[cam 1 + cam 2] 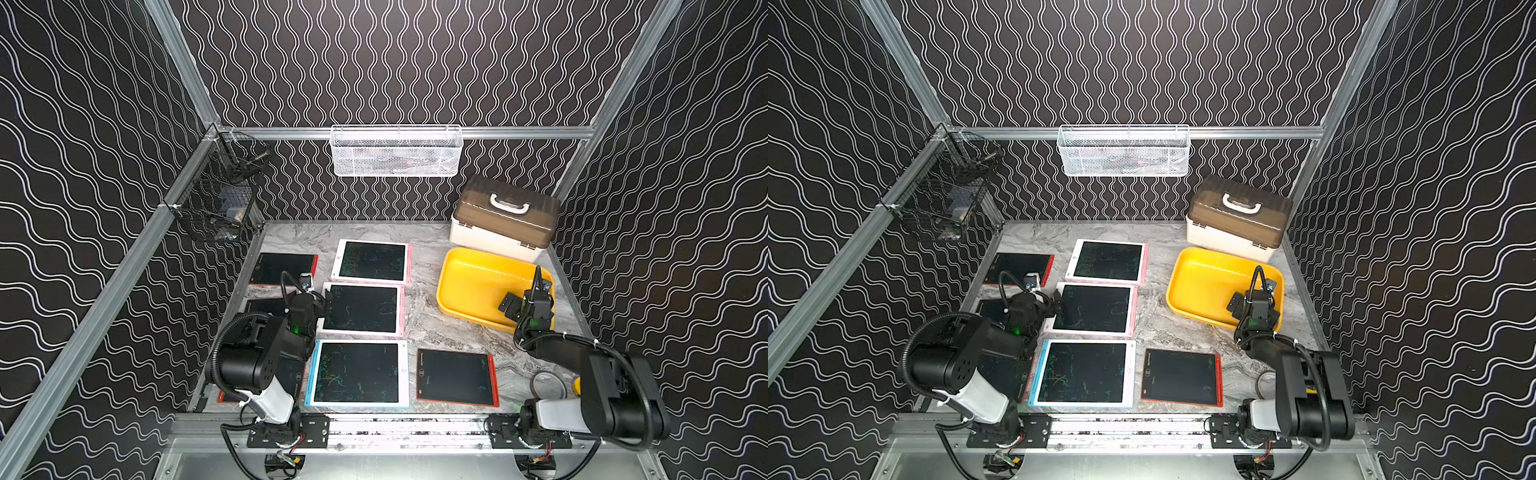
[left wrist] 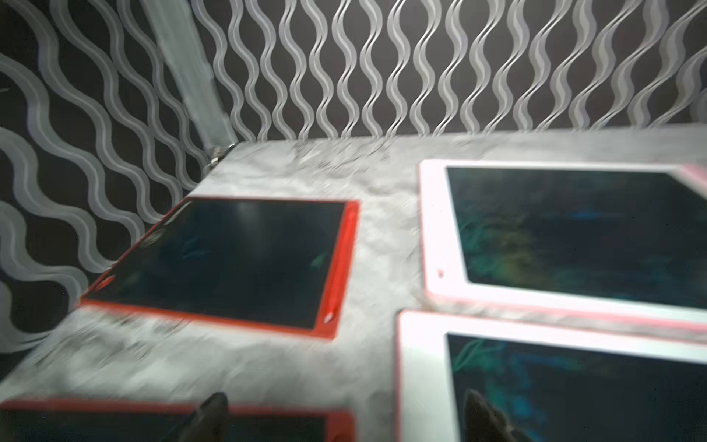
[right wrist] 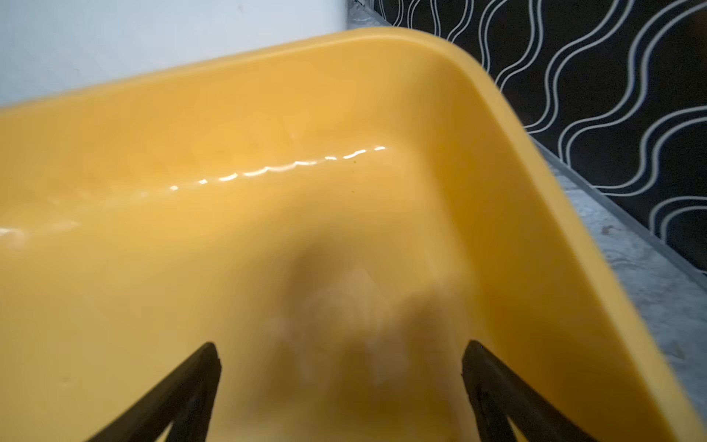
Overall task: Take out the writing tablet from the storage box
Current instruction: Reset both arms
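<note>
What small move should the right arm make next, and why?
Probably lift the open right gripper clear of the storage box: its visible floor is bare yellow, and the writing tablets in view lie on the table, so nothing seems left to grasp.

Quick headcount: seven writing tablets on the desk, so four red-edged ones, two pink ones, one blue one. Then just one yellow storage box, one cream case, two wire baskets (one white, one black) and two robot arms.
</note>
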### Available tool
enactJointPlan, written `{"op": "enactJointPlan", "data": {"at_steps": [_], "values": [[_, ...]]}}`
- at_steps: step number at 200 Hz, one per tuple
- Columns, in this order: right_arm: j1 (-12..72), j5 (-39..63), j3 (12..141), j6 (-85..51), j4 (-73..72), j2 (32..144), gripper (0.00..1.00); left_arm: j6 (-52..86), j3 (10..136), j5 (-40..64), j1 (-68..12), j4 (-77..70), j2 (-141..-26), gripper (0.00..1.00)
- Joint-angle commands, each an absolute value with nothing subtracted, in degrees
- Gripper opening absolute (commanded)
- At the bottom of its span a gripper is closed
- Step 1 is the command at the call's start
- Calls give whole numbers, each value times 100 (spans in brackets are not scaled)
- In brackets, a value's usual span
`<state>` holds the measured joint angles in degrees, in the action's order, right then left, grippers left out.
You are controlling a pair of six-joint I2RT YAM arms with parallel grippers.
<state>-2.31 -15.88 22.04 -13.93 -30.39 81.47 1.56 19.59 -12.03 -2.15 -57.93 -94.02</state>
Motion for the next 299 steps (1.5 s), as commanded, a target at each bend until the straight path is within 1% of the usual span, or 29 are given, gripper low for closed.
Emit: {"op": "enactJointPlan", "data": {"at_steps": [1,12,21,39,60,94,135,160,299], "values": [[-223,-942,2296,-843,-4395,8396,100,218,1971,-602,-100,-6157,-9463,99],[-228,-905,2273,-815,-4504,8482,100,233,1991,-589,-97,-6075,-9437,99],[-234,-886,2119,-748,-4955,8640,100,222,1986,-589,-91,-6121,-9461,99],[-199,-611,2108,-543,-5318,9010,100,197,2008,-622,-91,-6108,-9474,99],[-185,-731,2113,-608,-5595,9334,100,204,2015,-654,-97,-6070,-9466,99],[-195,-650,2036,-587,-5748,9327,100,197,2024,-677,-99,-6047,-9470,99],[-193,-109,2066,-300,-6000,9532,100,180,2049,-711,-118,-6020,-9474,99],[-219,-379,2429,-521,-5243,9531,100,142,2126,-806,-174,-5890,-9509,99],[-220,-439,2364,-478,-5439,9533,100,10,2103,-963,-329,-5888,-9444,99]]}}
